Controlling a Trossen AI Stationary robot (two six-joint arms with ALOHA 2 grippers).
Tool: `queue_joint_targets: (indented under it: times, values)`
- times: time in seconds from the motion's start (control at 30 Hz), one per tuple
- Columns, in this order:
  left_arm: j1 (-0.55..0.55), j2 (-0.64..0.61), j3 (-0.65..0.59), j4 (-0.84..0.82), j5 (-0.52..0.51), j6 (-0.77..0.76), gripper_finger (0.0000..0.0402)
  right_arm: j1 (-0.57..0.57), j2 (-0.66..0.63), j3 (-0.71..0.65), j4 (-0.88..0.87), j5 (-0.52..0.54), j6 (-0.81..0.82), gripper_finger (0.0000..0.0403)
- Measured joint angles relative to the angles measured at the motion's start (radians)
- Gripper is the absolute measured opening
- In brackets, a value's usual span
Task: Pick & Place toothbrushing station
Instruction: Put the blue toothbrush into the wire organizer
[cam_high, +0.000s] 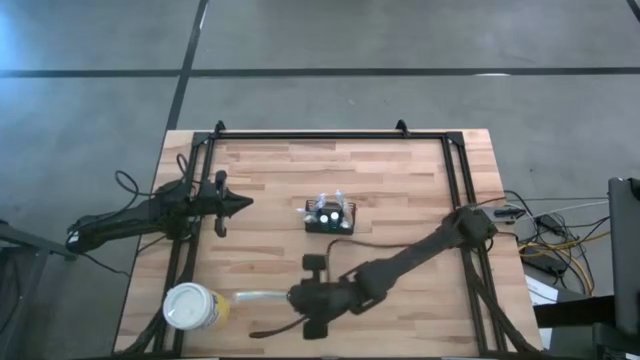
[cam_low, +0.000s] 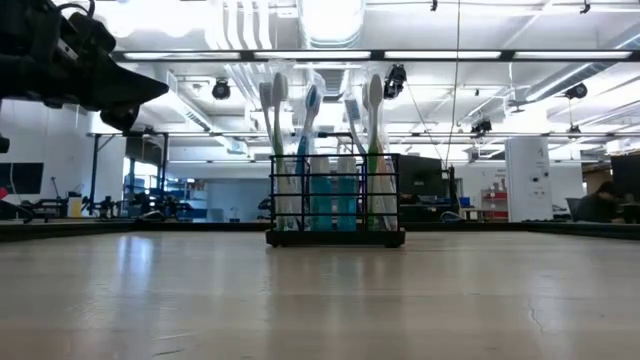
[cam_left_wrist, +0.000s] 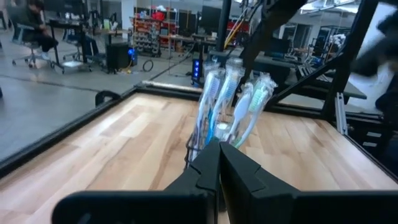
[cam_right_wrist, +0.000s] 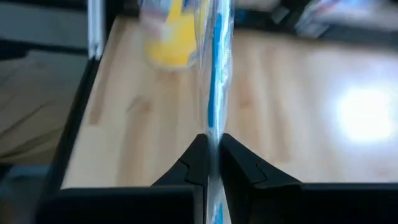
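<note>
Black mesh caddy (cam_high: 331, 220) is sitting mid-desk (cam_high: 400, 180), upright, already loaded with wrapped toothbrushes (cam_low: 322, 150). Right tool (cam_high: 305, 310) is reaching low across the near edge, pinching 1 wrapped toothbrush (cam_right_wrist: 214, 68) beside the white tub (cam_high: 192, 306). Left tool (cam_high: 243, 203), fingers together, is hovering aimed at the caddy.

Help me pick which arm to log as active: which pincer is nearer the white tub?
Right. The right pincer, shut on a wrapped toothbrush, sits just beside the white tub; the left pincer waits farther up the table.
</note>
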Motion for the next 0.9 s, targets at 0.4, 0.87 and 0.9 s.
queue_joint_targets:
  times: [0.4, 0.87, 0.9]
  values:
    - [0.0, 0.0, 0.0, 0.027, 0.0, 0.009, 0.0014, 0.005, -0.497, -0.568, 0.382, 0.225, -0.174, 0.0018]
    - [0.0, 0.0, 0.0, 0.02, 0.0, 0.063, 0.0014, -0.124, -0.803, -1.314, 1.148, 0.195, -0.415, 0.0018]
    - [0.0, 0.0, 0.0, 0.02, 0.0, 0.069, 0.0014, -0.135, -0.81, -1.352, 1.213, 0.177, -0.431, 0.0018]
